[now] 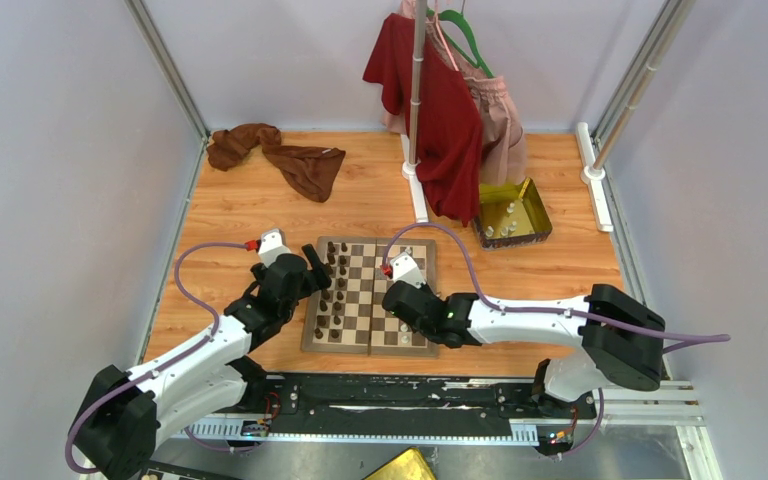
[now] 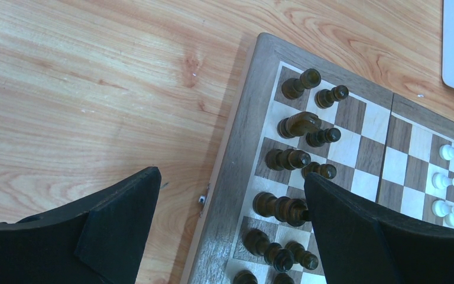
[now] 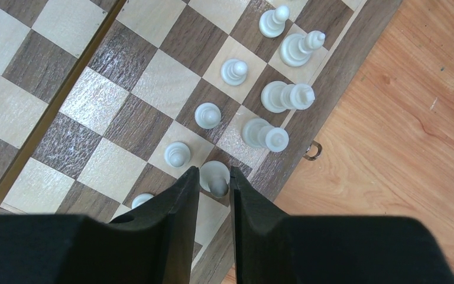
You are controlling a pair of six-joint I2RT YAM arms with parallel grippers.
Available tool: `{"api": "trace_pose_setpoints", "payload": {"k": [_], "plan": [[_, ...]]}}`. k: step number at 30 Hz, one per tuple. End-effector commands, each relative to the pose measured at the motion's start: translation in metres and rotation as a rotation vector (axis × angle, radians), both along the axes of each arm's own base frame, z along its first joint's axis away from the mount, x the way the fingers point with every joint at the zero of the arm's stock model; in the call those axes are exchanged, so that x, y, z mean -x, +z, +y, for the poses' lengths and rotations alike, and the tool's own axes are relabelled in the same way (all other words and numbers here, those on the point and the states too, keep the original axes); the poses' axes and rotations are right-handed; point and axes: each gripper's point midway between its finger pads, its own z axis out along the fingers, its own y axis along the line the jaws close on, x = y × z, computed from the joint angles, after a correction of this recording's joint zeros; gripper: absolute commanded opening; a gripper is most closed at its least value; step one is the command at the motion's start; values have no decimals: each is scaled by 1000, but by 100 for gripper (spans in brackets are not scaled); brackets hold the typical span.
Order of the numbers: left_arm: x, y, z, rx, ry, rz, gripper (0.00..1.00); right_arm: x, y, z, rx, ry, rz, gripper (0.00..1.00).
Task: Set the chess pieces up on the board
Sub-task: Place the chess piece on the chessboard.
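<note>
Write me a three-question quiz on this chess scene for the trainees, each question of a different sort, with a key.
1. True or false: the left arm's jaws are closed.
2. What sits between the right arm's jaws? A) a cream-white piece B) a dark piece C) nothing
3. Which colour of pieces stands on the left half of the board?
Key: 1 false, they are wide open; 2 A; 3 the dark brown pieces.

Robot lab cell (grey walls (image 1: 50,200))
</note>
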Motion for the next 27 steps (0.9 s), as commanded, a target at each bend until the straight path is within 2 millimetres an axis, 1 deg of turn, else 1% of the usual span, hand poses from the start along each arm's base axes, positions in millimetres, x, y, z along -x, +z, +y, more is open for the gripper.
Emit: {"api": "trace_pose_setpoints", "payload": {"k": [1, 5, 9, 13, 16, 20, 24, 27], "plan": [[-3, 2, 3, -2, 21, -12, 100, -4, 8, -4, -6, -21, -9, 30], [-3, 3, 3, 1, 20, -14, 100, -3, 17, -7, -22, -23, -18, 30], [-3, 3, 3, 3, 19, -16, 100, -1, 33, -10, -50, -28, -29, 30], [-2, 4, 3, 6, 19, -17, 100, -1, 55, -17, -87, -42, -59, 30], [-3, 4, 3, 5, 19, -19, 100, -7, 76, -26, -106, -69, -114, 31], [-4, 6, 2, 7, 19, -24, 100, -29, 104, -46, -127, -152, -209, 35], [-5, 5, 0, 12, 17, -24, 100, -64, 125, -76, -177, -282, -245, 36], [-6, 4, 0, 12, 16, -22, 100, -94, 138, -106, -226, -405, -289, 40]]}}
